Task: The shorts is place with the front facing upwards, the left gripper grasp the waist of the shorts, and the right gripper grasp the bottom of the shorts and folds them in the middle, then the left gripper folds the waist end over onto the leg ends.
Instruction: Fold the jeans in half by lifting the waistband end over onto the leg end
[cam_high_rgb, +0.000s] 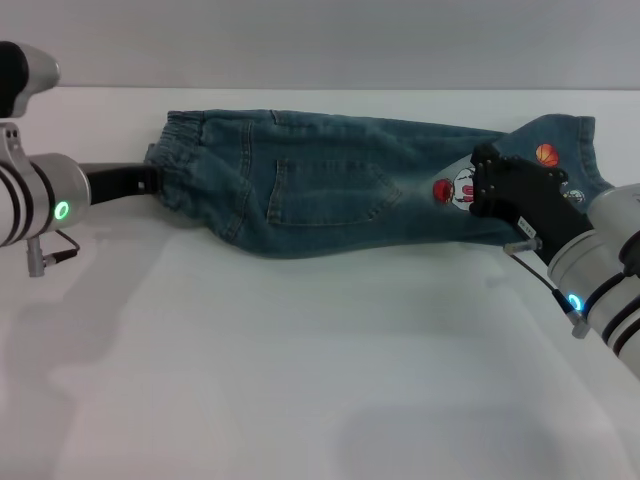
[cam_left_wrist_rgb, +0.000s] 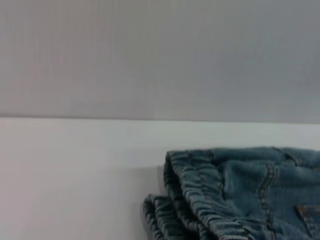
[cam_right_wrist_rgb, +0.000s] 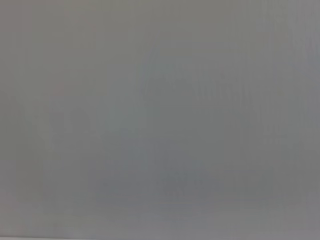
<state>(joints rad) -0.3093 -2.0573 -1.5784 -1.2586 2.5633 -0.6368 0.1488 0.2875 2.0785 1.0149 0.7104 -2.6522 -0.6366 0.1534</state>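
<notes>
Soft, limp denim shorts (cam_high_rgb: 330, 190) on the desk (cam_high_rgb: 300, 380): left end effector (cam_high_rgb: 150, 182) at their waistband, right end effector (cam_high_rgb: 490, 185) on their hems, the left's fingers nearly closed, the right's shut.

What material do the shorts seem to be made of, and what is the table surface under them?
The shorts look like blue denim: faded wash, visible stitched seams and pocket, and a gathered elastic waist. Small printed or sewn patches sit near the leg end. The table looks like a smooth white matte surface, possibly laminate or plastic; the pictures cannot settle which.
</notes>
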